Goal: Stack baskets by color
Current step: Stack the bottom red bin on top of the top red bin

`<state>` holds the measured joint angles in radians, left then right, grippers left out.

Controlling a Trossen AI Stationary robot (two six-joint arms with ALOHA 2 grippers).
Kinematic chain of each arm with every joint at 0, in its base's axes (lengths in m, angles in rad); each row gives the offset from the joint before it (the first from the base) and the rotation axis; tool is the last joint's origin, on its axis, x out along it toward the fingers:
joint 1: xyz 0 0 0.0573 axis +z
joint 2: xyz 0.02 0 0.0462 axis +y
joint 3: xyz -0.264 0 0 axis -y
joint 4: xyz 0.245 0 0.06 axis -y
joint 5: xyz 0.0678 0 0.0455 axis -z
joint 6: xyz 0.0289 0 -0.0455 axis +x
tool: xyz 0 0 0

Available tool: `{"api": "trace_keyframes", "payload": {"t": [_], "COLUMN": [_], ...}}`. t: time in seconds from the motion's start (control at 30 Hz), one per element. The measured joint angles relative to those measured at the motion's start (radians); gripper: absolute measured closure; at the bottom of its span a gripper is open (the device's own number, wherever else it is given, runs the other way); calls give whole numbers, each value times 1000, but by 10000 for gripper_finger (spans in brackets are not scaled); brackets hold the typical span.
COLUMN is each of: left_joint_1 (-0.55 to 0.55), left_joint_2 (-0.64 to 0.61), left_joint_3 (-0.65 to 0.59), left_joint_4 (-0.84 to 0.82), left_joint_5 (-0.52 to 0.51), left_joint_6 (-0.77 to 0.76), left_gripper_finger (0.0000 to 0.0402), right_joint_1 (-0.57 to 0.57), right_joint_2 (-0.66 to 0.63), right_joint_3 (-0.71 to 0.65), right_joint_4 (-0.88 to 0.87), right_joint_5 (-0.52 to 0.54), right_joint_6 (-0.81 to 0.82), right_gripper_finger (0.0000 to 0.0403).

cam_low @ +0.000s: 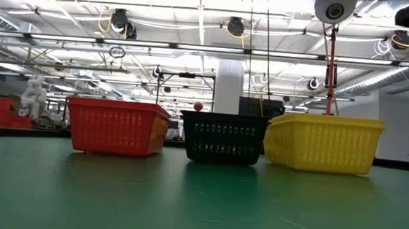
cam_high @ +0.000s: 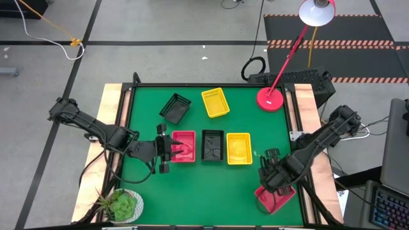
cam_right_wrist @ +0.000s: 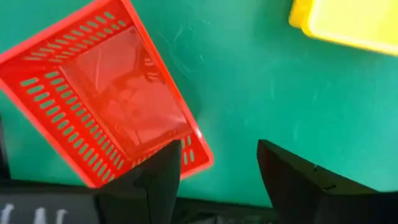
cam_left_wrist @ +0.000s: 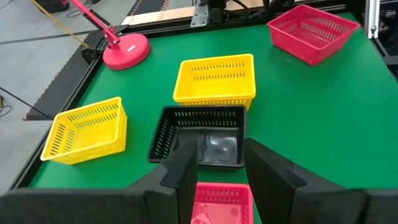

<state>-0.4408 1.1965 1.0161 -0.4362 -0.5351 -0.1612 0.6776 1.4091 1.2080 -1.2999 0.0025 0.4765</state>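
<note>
red basket [cam_right_wrist: 106, 93] under right end effector [cam_right_wrist: 217, 168]

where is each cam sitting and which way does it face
High: overhead, straight down on the table; both arms, left hand over the red basket, right hand.
Low: table height, level across; shows no arms.
Left wrist: past its fingers at the black basket.
Right wrist: down past its open hand at another red basket.
Shared: high and low both show the red, black, yellow row.
</note>
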Motion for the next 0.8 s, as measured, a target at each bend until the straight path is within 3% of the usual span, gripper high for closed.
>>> {"api": "trace_keyframes", "payload": {"t": [0.27, 0.8], "left_joint_1": [0, 0], "left_joint_2": [0, 0], "left_joint_3": [0, 0], "left_joint_4": [0, 0], "left_joint_5": [21, 21], "left_joint_6": [0, 0], "left_gripper_finger": [270, 270], "right_joint_1": [-3, -2], "right_joint_2": [8, 7], "right_joint_3": [-99, -264], "right_joint_4": [184, 369], "right_joint_5": [-22, -86], "right_joint_6": [-42, -58], "right_gripper_finger": [201, 207]}}
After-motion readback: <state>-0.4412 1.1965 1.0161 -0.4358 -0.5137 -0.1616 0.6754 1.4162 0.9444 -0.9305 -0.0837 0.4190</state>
